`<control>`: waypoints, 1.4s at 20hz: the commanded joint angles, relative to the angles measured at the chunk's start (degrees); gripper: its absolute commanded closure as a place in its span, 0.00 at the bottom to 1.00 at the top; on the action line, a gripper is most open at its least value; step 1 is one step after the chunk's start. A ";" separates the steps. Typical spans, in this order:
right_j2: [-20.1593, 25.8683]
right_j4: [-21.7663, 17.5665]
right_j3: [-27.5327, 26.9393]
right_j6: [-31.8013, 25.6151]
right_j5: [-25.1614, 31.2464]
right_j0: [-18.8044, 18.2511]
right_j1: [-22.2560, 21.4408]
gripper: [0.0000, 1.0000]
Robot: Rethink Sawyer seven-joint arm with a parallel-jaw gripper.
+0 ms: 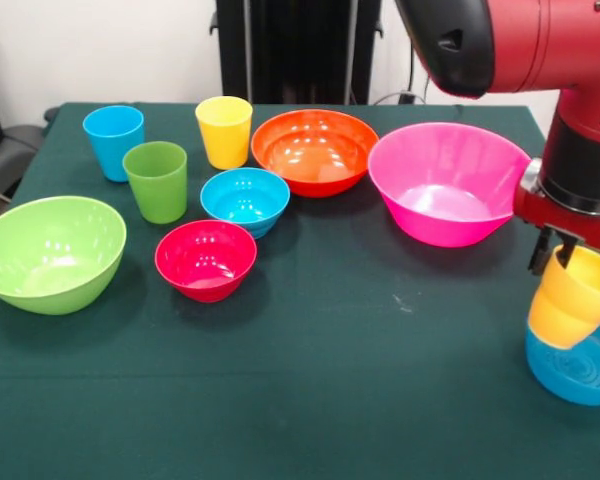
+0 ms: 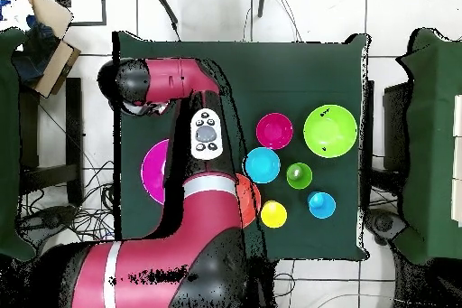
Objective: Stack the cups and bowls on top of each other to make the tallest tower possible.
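Gripper [image 1: 563,252] pinching yellow-orange cup [image 1: 572,297], tilted, held over upright blue bowl [image 1: 576,368] at table's [image 1: 380,380] 4 o'clock. Pink bowl [image 1: 448,195] just beside, at 10 o'clock from it.

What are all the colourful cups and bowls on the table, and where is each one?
Big green bowl: one, lime green, front view's left edge of the table.
Pink bowl: one, large, right of the orange bowl.
Orange bowl: one, wide, at the back middle.
Red bowl: one, small, in front of the middle blue bowl.
Blue bowls: two; one in the middle, one at the right edge.
Blue cup: one, light blue, back left.
Green cup: one, next to the blue cup.
Yellow cup: one, at the back, left of the orange bowl.
Yellow-orange cup: one, tilted, above the right-hand blue bowl.
Table: one, dark green cloth.
Robot arm: one, red and black.
Gripper: one, holding the yellow-orange cup's rim.
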 commanded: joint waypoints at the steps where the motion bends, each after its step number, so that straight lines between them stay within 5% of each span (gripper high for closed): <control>1: 2.00 1.39 -2.16 5.77 -4.07 -1.43 2.98 1.00; 15: 7.01 7.25 -5.10 0.07 -1.92 -2.54 6.56 1.00; 21: 4.14 5.84 -3.47 -0.79 -1.26 -3.05 6.14 1.00; 28: -1.93 0.24 -8.25 -3.62 -0.93 -4.01 8.50 1.00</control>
